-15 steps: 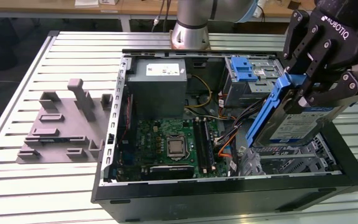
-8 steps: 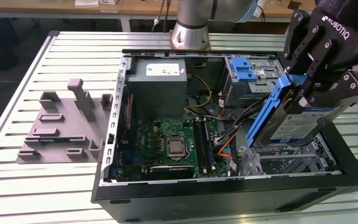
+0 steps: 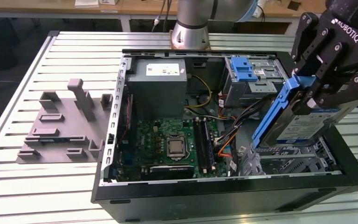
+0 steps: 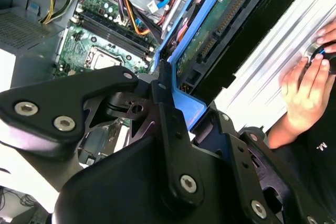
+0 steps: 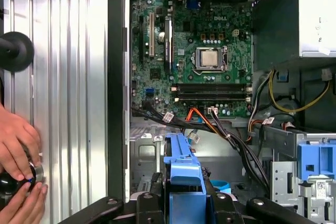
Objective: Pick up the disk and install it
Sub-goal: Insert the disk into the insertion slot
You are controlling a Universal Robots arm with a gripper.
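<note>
The disk, a silver drive with a white-and-blue label and blue bracket rails, hangs tilted over the right side of the open computer case. My gripper is shut on its upper part. In the second wrist view the disk shows its green circuit-board underside, and the gripper clamps its blue rail. The first wrist view looks down past the blue bracket of the disk, held in the gripper, to the metal drive cage below.
Inside the case are a grey power-supply box, a green motherboard, cables and a blue-fronted drive bay. A grey fixture block stands on the slatted table at the exterior view's left. A person's hands work a knob beside the case.
</note>
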